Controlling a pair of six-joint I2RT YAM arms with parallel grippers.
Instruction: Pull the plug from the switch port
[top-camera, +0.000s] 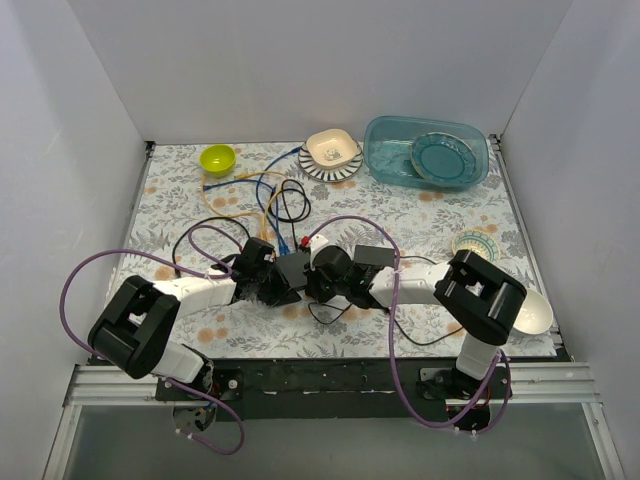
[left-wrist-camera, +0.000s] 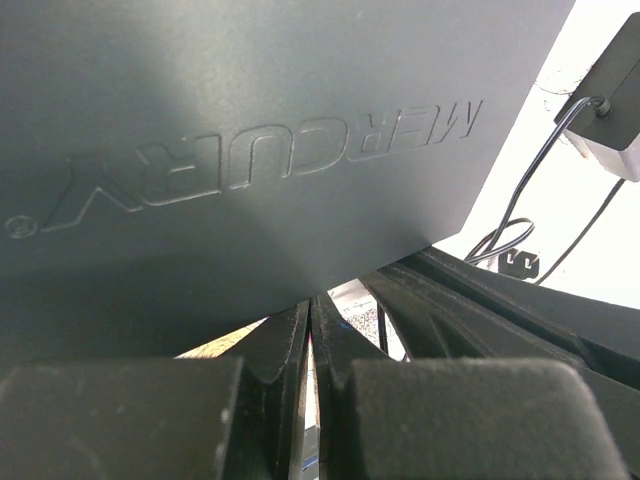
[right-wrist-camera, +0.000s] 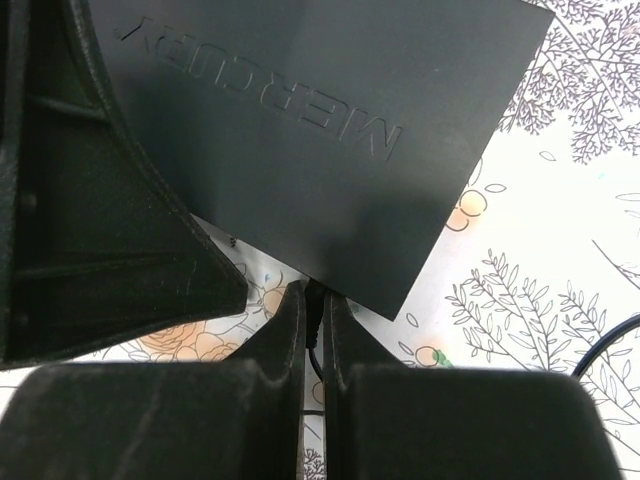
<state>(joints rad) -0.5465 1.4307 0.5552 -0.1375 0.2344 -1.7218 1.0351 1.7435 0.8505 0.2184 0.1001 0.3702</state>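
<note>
The switch is a flat matte black box lying mid-table between both grippers; its embossed top fills the left wrist view and the right wrist view. My left gripper is shut, its tips against the switch's near edge, with nothing seen between the fingers. My right gripper is shut on a small black plug right at the switch's edge. A thin black cable runs back from the plug between the fingers. The port itself is hidden.
Blue, yellow and black cables loop behind the switch. At the back stand a yellow-green bowl, a white bowl on a striped plate and a teal tub. A small patterned dish and a white bowl sit right.
</note>
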